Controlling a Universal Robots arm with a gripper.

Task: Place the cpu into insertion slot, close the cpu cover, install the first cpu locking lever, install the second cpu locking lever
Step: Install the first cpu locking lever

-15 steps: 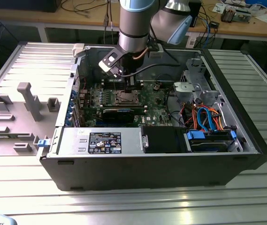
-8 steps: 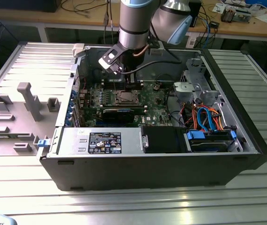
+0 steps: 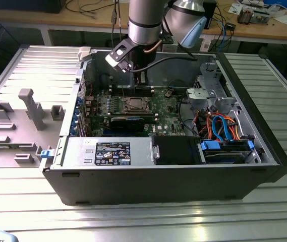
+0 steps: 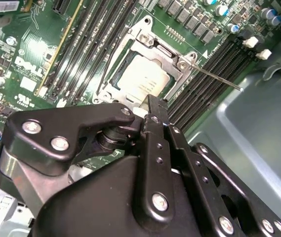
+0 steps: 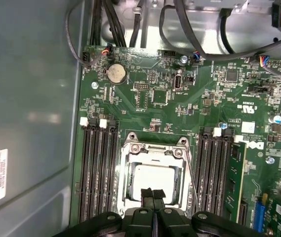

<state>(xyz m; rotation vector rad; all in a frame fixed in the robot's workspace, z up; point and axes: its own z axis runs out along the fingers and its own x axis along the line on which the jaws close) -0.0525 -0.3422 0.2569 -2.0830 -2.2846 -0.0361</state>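
Note:
The cpu (image 5: 152, 178) (image 4: 142, 79), a pale silver-tan square, lies seated in the insertion slot (image 3: 133, 104) amid the green motherboard. The cpu cover (image 5: 152, 149) (image 4: 152, 47), a silvery frame, lies flat around it. A thin locking lever (image 4: 214, 77) (image 5: 193, 173) runs out from one corner of the socket over the memory slots. My gripper (image 5: 152, 193) (image 4: 156, 106) (image 3: 142, 82) hangs just above the socket's edge, fingers pressed together with nothing between them. In both wrist views the fingertips overlap the cpu's near edge.
Black memory slots (image 5: 98, 168) flank the socket on both sides. A long black card (image 3: 128, 122) lies beside it. The case wall (image 5: 31, 98), the power supply (image 3: 113, 151) and a drive cage with blue and orange cables (image 3: 224, 128) hem the board in. A grey fixture plate (image 3: 22, 121) sits at the exterior view's left.

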